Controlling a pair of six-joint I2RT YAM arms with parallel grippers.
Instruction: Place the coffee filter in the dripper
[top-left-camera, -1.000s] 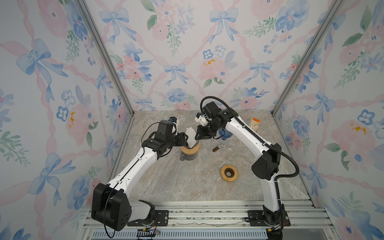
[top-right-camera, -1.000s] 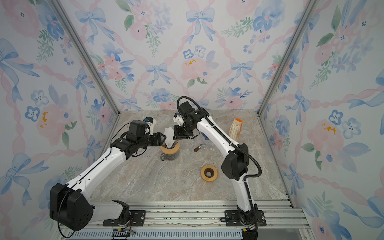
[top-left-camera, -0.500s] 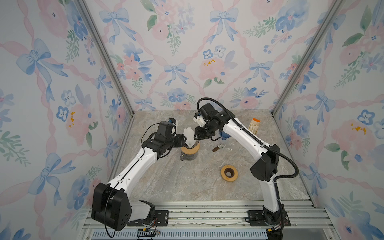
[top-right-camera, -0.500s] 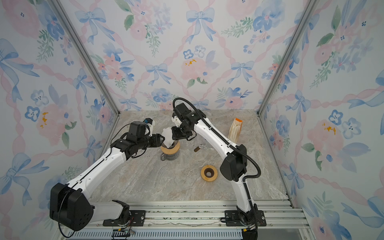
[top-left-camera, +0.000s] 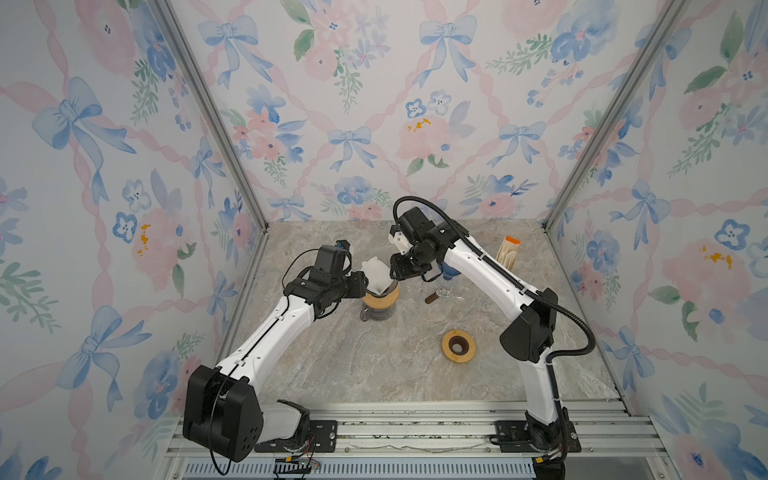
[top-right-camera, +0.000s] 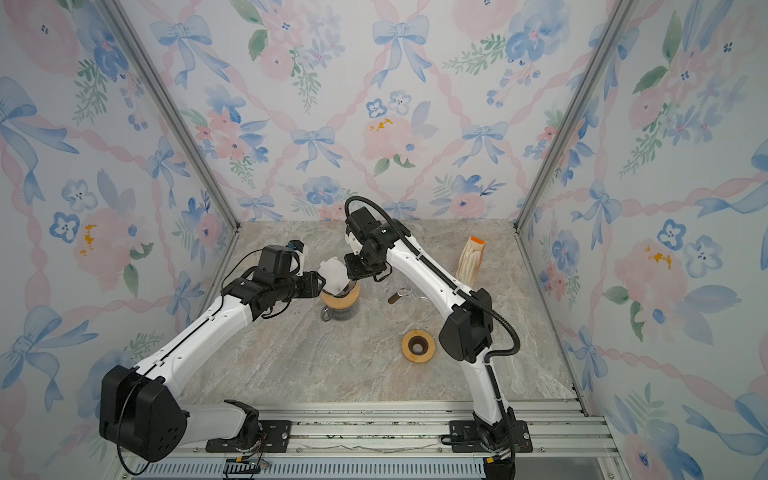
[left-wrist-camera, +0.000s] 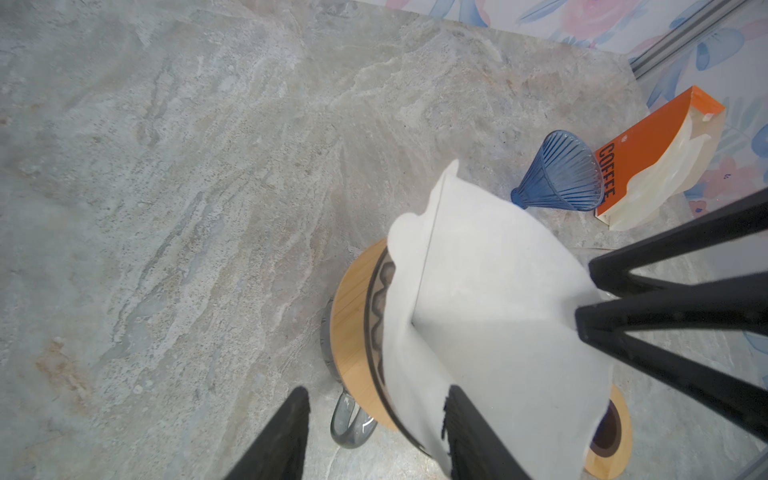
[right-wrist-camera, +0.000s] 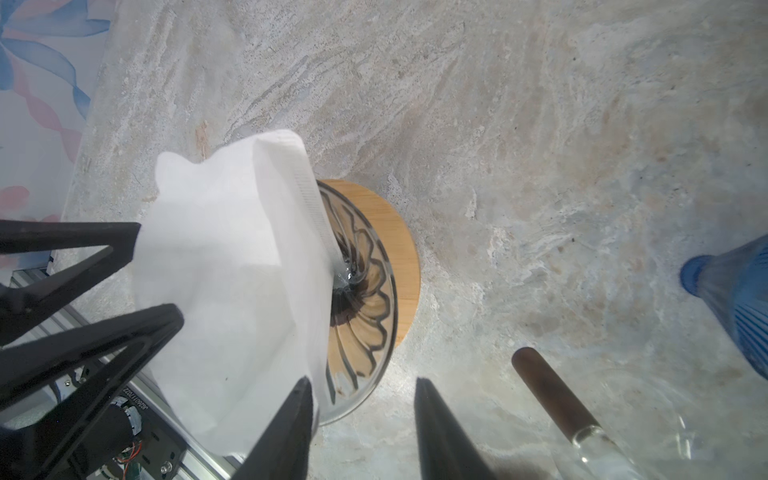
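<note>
Both arms reach in from the front rail and meet over the dripper (top-left-camera: 380, 296) toward the back of the table (top-left-camera: 374, 374). The left gripper (left-wrist-camera: 377, 390) and right gripper (right-wrist-camera: 362, 380) flank the paper filter (right-wrist-camera: 224, 257). Each has its jaws spread with one finger against the paper, and neither pinches it. The filter stands tilted in the dripper, tip down inside.

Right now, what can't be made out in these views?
Part of the dripper: covered by the filter in both wrist views; too small in both top views.
One fingertip of the left gripper: behind the filter, right wrist view.
Brown-handled glass tool: cut off at frame edge, right wrist view.
</note>
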